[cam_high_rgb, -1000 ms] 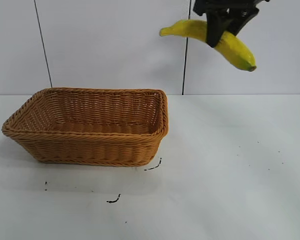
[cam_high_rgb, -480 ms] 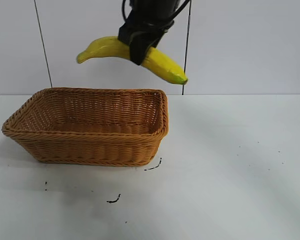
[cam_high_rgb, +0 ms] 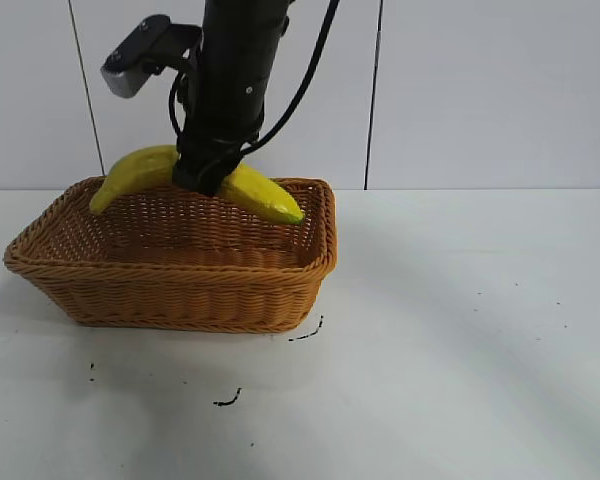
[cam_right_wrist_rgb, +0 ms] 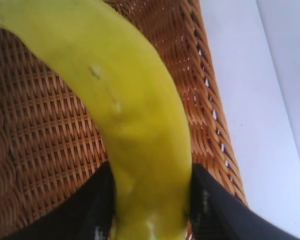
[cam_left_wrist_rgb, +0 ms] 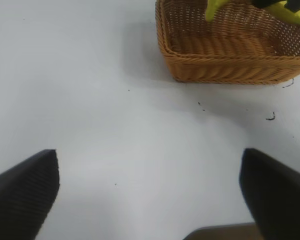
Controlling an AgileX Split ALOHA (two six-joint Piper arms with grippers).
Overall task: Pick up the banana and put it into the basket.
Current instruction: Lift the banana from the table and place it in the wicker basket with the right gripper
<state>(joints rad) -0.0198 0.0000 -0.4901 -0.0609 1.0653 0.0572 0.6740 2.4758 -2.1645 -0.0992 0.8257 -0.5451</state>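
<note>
Since a second ago the right tool (cam_high_rgb: 212,182) has come down and across from the upper right, carrying the banana (cam_high_rgb: 263,197), and now hangs over the basket (cam_high_rgb: 180,290), clamped on the fruit's middle. Left tool (cam_left_wrist_rgb: 150,200) stays parked above the table (cam_left_wrist_rgb: 90,100), fingers spread wide

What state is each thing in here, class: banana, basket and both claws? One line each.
banana: held in the air over the basket, not yet set down.
basket: upright on the table, nothing resting in it.
right claw: shut on the banana's middle, above the basket.
left claw: open, holding nothing, parked over bare table apart from the basket.
</note>
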